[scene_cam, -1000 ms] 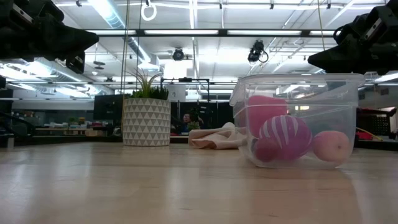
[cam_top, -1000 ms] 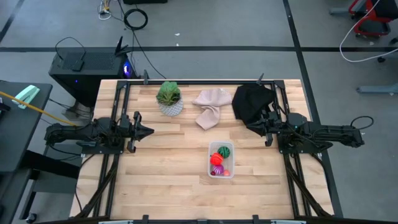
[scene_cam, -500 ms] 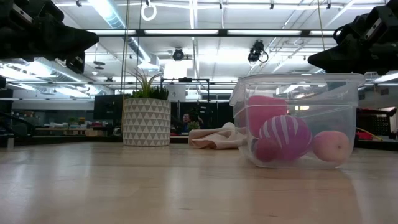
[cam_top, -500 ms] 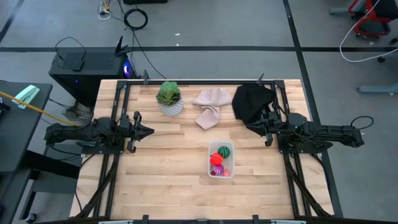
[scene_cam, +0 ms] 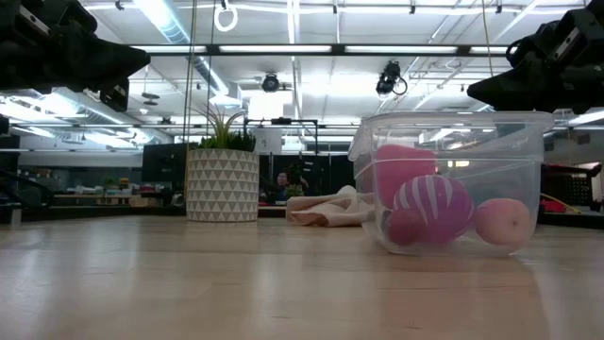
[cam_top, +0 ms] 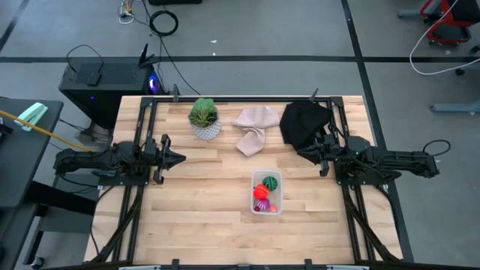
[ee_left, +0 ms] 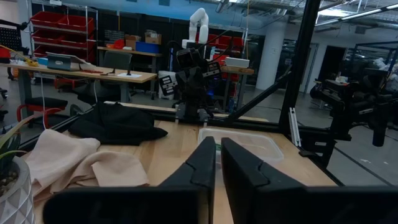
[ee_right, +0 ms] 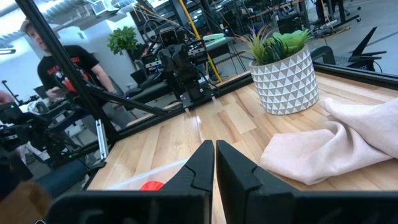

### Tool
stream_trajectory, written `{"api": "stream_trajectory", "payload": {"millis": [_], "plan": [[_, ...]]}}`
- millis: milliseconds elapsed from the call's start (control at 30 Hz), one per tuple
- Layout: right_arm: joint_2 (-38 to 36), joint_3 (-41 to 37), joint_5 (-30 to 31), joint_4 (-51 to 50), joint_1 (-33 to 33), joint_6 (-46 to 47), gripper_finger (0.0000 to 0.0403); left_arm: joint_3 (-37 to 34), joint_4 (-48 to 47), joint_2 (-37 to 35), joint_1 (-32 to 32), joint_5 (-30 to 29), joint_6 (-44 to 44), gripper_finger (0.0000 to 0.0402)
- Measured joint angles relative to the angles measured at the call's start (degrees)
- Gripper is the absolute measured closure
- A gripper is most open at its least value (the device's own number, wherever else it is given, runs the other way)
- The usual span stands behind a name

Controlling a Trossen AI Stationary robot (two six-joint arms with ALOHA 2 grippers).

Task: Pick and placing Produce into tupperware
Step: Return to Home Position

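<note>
Nothing has moved in the last second. Tupperware [cam_top: 255,177], toward the desk [cam_top: 195,217] front edge, holds the produce [cam_top: 262,191]. Left gripper [cam_top: 180,157] and right gripper [cam_top: 318,157] sit at opposite side edges, pincers closed and empty. We judge the task complete.

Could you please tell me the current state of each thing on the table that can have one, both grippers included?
tupperware: upright, no lid, filled.
produce: all inside the tupperware.
left gripper: shut, empty, over the table's left side.
right gripper: shut, empty, over the table's right side.
beige cloth: crumpled.
black cloth: bunched up.
plant: upright in its pot.
</note>
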Motion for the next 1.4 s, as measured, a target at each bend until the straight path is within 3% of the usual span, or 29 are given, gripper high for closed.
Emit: {"api": "stream_trajectory", "payload": {"millis": [1400], "plan": [[0.0, 0.0, 0.0, 0.0, 0.0, 0.0, 0.0380, 0.0, 0.0, 0.0, 0.0, 0.0, 0.0, 0.0372]]}}
